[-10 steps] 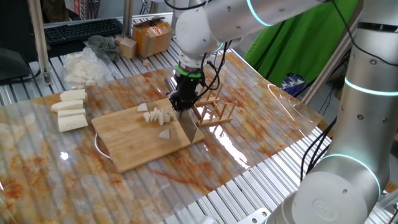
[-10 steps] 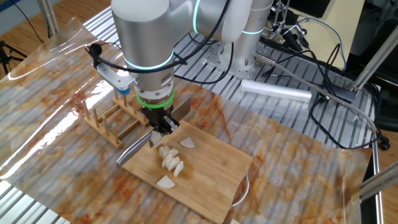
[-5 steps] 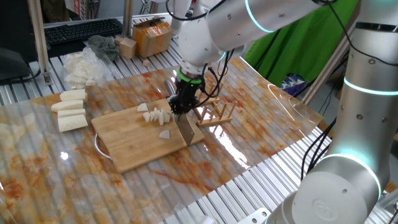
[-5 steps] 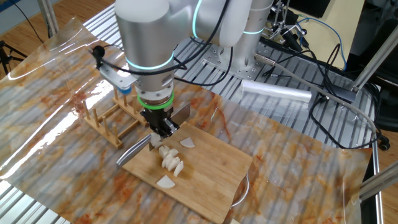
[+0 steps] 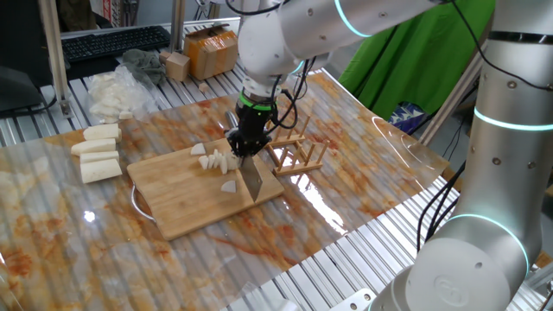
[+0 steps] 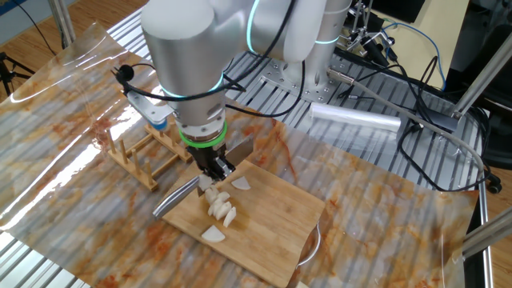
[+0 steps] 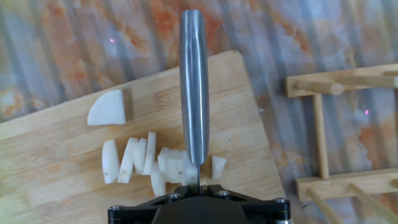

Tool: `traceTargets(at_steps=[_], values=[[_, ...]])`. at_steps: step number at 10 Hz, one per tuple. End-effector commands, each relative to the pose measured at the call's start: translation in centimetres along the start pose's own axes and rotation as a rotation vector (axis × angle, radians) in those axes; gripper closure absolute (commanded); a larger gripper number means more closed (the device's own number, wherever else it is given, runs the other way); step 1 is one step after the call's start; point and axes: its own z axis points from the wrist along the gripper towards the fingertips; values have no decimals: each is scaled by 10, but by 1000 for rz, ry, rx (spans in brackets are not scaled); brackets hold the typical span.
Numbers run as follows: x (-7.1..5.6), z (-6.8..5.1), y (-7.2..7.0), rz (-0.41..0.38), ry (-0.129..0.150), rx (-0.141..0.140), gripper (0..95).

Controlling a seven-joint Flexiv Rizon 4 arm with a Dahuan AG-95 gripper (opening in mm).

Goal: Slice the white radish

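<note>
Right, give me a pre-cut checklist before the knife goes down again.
1. Claw shut on the knife: ok.
2. Blade above the row of white radish pieces, on the cutting board: ok.
3. Pieces all on the board, none at its edge: ok; two slices lie apart from the row.
4. Wooden rack apart from the blade: ok.
5. Whether the edge already touches a piece: cannot tell.
6. Three longer chunks lie off the board, out of the way: ok.
</note>
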Motion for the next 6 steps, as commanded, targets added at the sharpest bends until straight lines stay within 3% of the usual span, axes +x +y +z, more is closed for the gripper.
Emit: traceTargets(at_steps=[1,4,5,6], values=[[1,-1,-1,-8,-22,34,950],[0,-2,-1,16,-25,55,950],[0,-2,-1,23,-25,55,760],[1,-5,-1,26,-21,55,760]])
